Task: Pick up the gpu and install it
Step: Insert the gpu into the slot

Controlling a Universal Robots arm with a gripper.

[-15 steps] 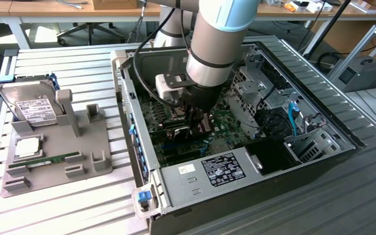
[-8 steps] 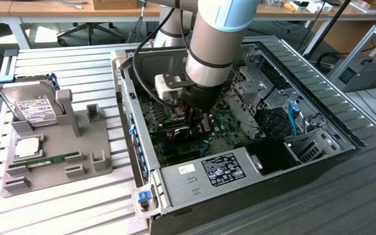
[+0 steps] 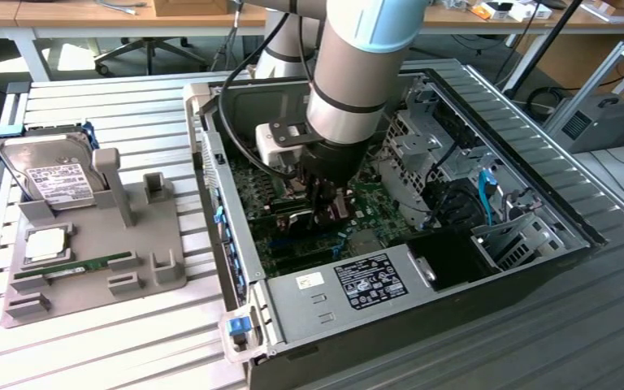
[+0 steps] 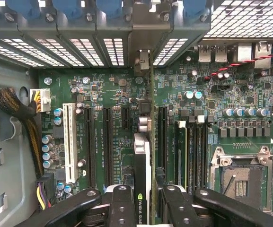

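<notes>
Gripper (image 4: 143,205) is down inside the open PC case (image 3: 572,244), partly closed w/ its fingers (image 4: 122,208) pinching the gpu (image 4: 142,165) edge-on from both sides; card hangs vertical over the motherboard (image 4: 122,94), pointing toward the rear slot brackets (image 4: 103,52). In the wrist view the card's lower edge sits near the black expansion slots (image 4: 107,142), but can't tell if the edge connector is actually over a slot or between two, nor whether it's touching yet. Main risk: misalignment. If the card is off to one side or slightly tilted, pushing down would jam the connector on the slot wall or land it on board components instead, and the capacitors (image 4: 48,146) and small parts are close by. Second risk: the silver bracket end (image 4: 143,59) has to drop into the rear opening at the same time; if it catches on the case frame, the card would pivot in the grip and seat crooked. Grip looks to be on a thin card edge, so slip under push force is plausible, esp. if resistance is uneven. Also the cable bundle (image 4: 18,113) and red-black wires (image 4: 250,61) are in the case, but seem well apart from the card path. On the exterior view's left, the grey fixture tray (image 3: 160,268) on the tabletop (image 3: 95,97) holds the hard drive (image 3: 58,175) and RAM stick (image 3: 74,266), not involved.
</notes>
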